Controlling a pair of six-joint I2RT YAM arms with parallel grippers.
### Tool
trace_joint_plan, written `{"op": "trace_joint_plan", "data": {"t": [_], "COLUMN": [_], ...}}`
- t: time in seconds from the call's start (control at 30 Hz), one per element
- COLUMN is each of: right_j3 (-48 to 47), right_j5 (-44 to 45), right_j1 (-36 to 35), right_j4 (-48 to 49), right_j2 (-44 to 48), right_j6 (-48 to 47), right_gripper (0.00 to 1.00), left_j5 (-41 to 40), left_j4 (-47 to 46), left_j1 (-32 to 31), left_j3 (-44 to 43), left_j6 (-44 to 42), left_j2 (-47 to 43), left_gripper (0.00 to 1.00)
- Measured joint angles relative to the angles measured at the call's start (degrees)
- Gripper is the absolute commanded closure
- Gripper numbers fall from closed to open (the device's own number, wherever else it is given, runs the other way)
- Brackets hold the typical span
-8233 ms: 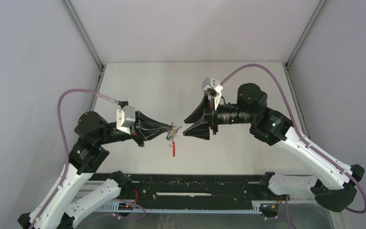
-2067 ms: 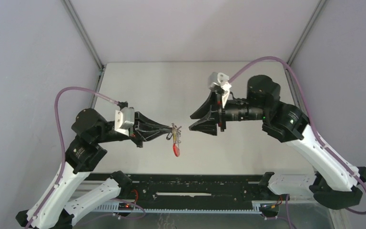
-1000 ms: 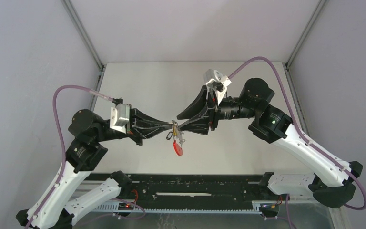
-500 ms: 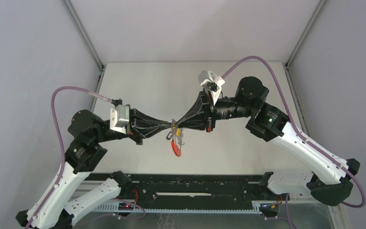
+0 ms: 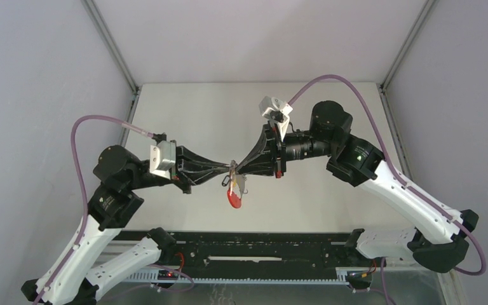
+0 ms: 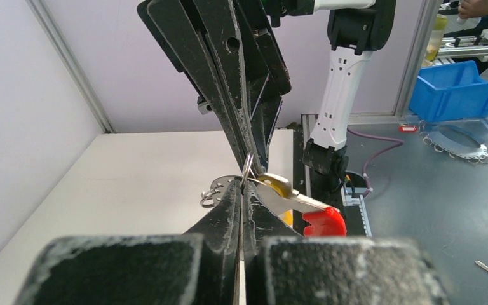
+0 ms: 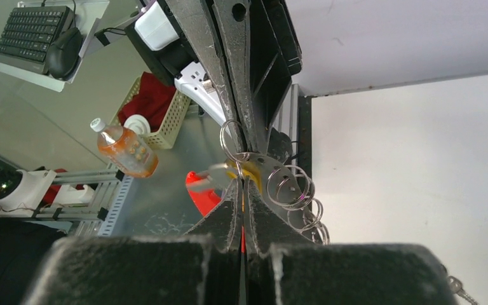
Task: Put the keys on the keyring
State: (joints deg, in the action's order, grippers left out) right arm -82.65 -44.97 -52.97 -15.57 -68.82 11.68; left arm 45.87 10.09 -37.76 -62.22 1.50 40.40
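Observation:
Both grippers meet tip to tip above the table's middle. My left gripper [image 5: 229,169] [image 6: 244,190] is shut on the keyring, whose red band [image 5: 234,200] [image 6: 323,222] [image 7: 202,192] hangs below, with silver wire rings [image 7: 295,190] [image 6: 210,194] bunched beside the tips. A silver key with a yellow tag [image 6: 278,189] [image 7: 252,169] sits right at the pinch. My right gripper [image 5: 237,168] [image 7: 242,184] is shut there too, on the yellow-tagged key where one wire ring [image 7: 231,137] [image 6: 248,168] stands up between the two sets of fingers.
The white table [image 5: 184,121] lies well below the held bunch. A black rail [image 5: 241,248] runs along the near edge between the arm bases. A small metal piece [image 7: 457,286] lies on the table at the right wrist view's corner. Grey walls close three sides.
My right gripper came in from the right, reached the bunch at the left fingertips and shut there. The left gripper stayed shut on the keyring, barely moving.

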Motion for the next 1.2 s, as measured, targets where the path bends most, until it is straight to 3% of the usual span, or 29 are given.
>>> {"op": "trace_joint_plan", "data": {"t": [0.13, 0.27, 0.43, 0.6, 0.7, 0.73, 0.8, 0.93, 1.2], "right_j3": [-2.2, -5.1, -8.1, -9.8, -9.8, -9.8, -9.8, -9.8, -9.8], "right_j5": [-1.3, -2.2, -2.1, 0.0, 0.9, 1.1, 1.3, 1.4, 0.3], "right_j1": [0.1, 0.1, 0.3, 1.4, 1.6, 1.7, 1.6, 1.0, -0.1], "right_j4": [-2.6, -6.4, -11.3, -14.3, -13.9, -13.2, -11.5, -8.0, -4.7], "right_j2": [-1.7, -3.3, -4.3, -3.5, -2.1, -1.6, -0.9, -0.9, -3.2], "right_j6": [0.0, -0.6, -2.6, -5.6, -6.7, -7.1, -7.6, -8.9, -9.0], "right_gripper": [1.0, 0.92, 0.65, 0.54, 0.35, 0.34, 0.37, 0.55, 0.59], "left_j5": [0.2, 0.8, 0.8, 0.9, 0.9, 0.9, 1.0, 1.0, 1.0], "left_j4": [0.2, 0.3, 0.3, 0.2, 0.1, 0.0, 0.0, -0.1, -0.1], "left_j1": [0.0, 0.0, 0.0, 0.0, 0.0, 0.0, 0.0, 0.0, 0.0], "left_j3": [0.0, 0.0, 0.0, 0.0, 0.0, 0.0, 0.0, 0.0, 0.0], "left_j6": [0.0, -0.1, -0.4, -0.5, -0.4, -0.4, -0.4, -0.4, -0.4], "left_j2": [0.0, -0.1, -0.1, -0.2, -0.3, -0.3, -0.3, -0.3, -0.3], "left_gripper": [1.0, 1.0, 1.0, 1.0, 1.0, 1.0, 1.0, 1.0, 1.0]}}
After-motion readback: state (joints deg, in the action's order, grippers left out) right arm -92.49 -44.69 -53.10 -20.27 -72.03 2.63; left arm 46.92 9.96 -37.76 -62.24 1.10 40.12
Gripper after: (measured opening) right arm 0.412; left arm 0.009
